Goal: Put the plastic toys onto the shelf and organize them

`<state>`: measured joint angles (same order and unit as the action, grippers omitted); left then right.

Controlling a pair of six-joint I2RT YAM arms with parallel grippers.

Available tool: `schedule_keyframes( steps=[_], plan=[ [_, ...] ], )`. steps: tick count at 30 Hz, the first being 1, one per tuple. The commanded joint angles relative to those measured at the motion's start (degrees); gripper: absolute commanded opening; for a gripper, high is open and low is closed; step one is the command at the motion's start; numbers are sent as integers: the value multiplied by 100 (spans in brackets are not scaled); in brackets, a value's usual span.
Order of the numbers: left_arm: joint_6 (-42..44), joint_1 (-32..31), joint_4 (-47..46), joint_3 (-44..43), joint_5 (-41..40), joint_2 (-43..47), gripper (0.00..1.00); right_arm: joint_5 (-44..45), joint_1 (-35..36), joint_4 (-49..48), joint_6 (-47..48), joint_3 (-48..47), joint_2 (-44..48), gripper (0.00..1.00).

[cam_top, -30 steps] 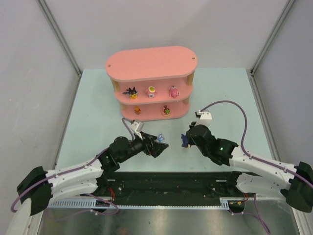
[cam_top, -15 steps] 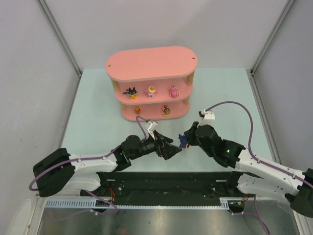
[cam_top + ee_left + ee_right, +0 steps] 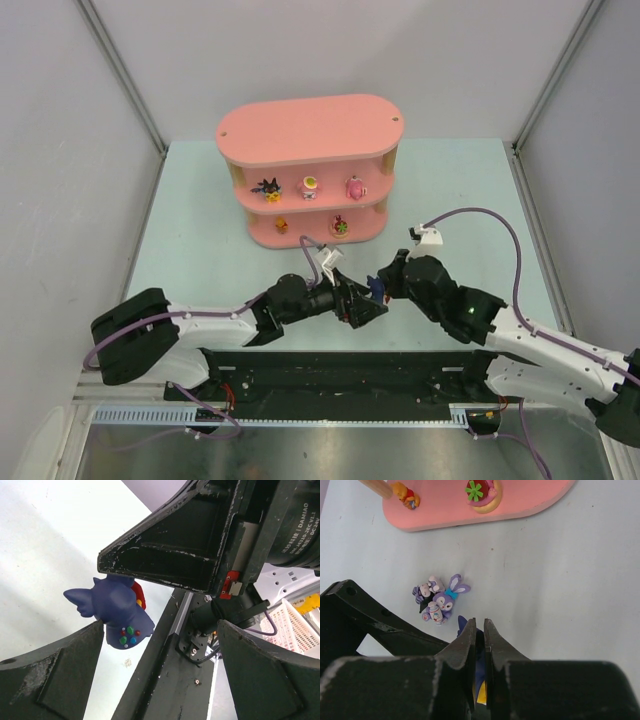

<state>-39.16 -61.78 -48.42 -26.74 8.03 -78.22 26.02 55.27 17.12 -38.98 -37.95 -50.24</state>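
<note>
Nipped almost shut in the right pincer [image 3: 479, 625], clear of the tabletop [image 3: 450, 180]: a blue-purple figurine [image 3: 117, 612]. Spread wide around that same toy, gripping nothing: the left pincer [image 3: 365, 303], one finger right beside it. Below, touching each other: a lilac rabbit [image 3: 445, 602] and a purple striped figurine [image 3: 425, 591]. Open tabletop from there to the pink shelf [image 3: 310, 130]. On its middle tier, three toys [image 3: 310, 184]; on the bottom board, two.
</note>
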Motion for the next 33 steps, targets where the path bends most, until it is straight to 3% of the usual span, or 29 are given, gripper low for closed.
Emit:
schedule_keyframes(
  steps=[1, 13, 18, 33],
  plan=[
    [-101, -106, -168, -191, -74, -62, 100, -71, -7, -236, -101, -142, 233, 0],
    [-92, -124, -27, -261, -337, -185, 100, -317, -68, -174, -206, -151, 436, 0],
    [-101, -124, -62, -340, -364, -282, 93, -396, -69, -148, -277, -142, 453, 0],
    [-162, -124, -237, -402, -136, -484, 44, -396, -69, -78, -276, -151, 612, 0]
  ],
)
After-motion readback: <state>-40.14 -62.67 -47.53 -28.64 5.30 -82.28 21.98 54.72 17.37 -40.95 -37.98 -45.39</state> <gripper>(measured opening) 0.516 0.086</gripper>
